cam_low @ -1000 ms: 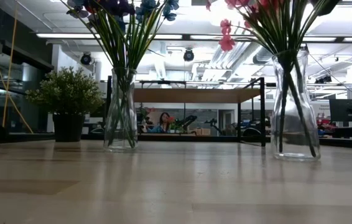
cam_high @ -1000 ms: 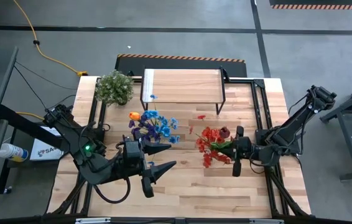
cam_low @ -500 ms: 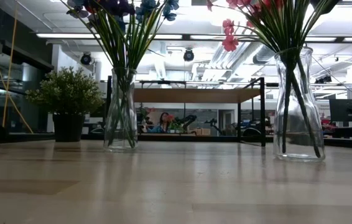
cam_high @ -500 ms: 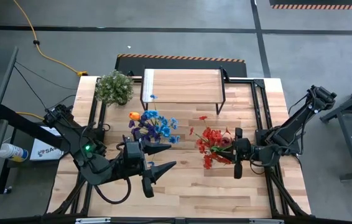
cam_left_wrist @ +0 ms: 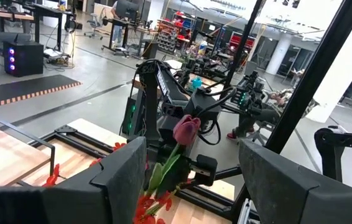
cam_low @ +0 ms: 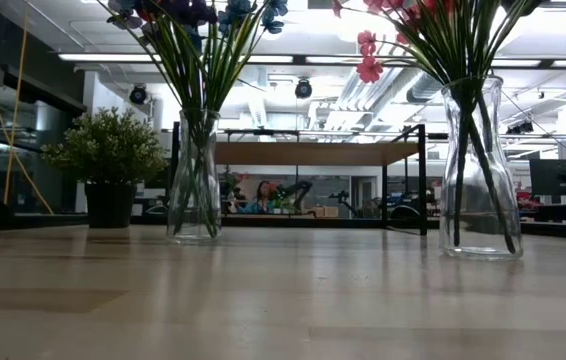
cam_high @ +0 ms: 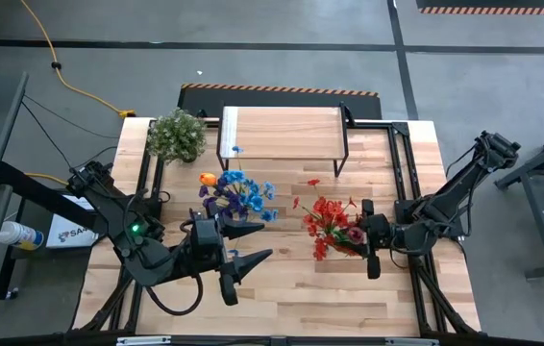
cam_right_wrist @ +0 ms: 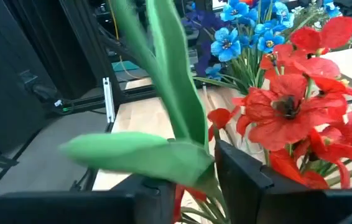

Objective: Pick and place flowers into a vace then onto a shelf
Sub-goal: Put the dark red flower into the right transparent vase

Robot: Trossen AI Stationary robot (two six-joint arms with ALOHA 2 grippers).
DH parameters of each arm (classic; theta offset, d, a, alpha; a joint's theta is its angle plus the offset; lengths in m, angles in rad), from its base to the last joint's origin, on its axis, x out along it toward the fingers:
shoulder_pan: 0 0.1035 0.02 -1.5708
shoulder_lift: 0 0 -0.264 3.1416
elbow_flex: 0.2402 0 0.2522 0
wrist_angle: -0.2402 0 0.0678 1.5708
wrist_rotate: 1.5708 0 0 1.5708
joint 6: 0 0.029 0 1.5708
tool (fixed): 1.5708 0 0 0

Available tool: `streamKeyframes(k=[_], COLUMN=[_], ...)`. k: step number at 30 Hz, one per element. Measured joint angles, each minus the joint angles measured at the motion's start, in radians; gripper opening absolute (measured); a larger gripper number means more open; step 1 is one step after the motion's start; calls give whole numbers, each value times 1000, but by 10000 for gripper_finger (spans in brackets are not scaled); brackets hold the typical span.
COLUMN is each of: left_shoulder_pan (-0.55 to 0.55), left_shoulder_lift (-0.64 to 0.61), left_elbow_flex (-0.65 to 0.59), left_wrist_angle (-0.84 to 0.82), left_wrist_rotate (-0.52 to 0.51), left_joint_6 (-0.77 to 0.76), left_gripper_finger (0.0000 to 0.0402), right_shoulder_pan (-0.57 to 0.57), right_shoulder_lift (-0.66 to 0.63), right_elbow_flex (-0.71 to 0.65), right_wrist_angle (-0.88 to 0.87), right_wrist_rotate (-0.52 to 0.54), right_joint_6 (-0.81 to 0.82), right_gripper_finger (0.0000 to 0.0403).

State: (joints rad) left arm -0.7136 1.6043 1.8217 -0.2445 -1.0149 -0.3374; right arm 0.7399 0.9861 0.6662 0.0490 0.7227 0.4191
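Overhead: shelf (cam_high: 282,133), perhaps bare.

**Two dark arms, matte black throughout**

Both arms are built of black, boxy segments joined by rounded joint housings. The left arm (cam_high: 123,231) carries a small green light on one joint and loops of black cable along its links. Its pincer (cam_high: 248,245) ends in two long, pointed black fingers (cam_left_wrist: 123,180), seen from the wrist as broad, flat, smooth plates with angled edges. The right arm (cam_high: 464,187) is slimmer in outline, with black cable running beside its upper link. Its pincer (cam_high: 369,238) has long, tapered black fingers (cam_right_wrist: 244,177).
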Motion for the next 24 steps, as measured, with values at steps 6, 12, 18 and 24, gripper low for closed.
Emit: streamKeyframes(k=[6,12,18,24], left_shoulder_pan=[0,0,0,0], left_shoulder_lift=[0,0,0,0], left_elbow_flex=[0,0,0,0], left_wrist_angle=[-6,-6,-6,-6], left_wrist_rotate=[0,0,0,0], left_joint_6=[0,0,0,0], left_gripper_finger=[287,287,287,287], right_shoulder_pan=[0,0,0,0], right_shoulder_lift=[-7,-7,-7,-19], right_elbow_flex=[0,0,0,0], right_wrist_angle=[1,29,44,45], right_wrist_rotate=[-48,-49,-50,-50], right_joint_6=[-8,-39,-61,-79], right_gripper_finger=[132,150,158,157])
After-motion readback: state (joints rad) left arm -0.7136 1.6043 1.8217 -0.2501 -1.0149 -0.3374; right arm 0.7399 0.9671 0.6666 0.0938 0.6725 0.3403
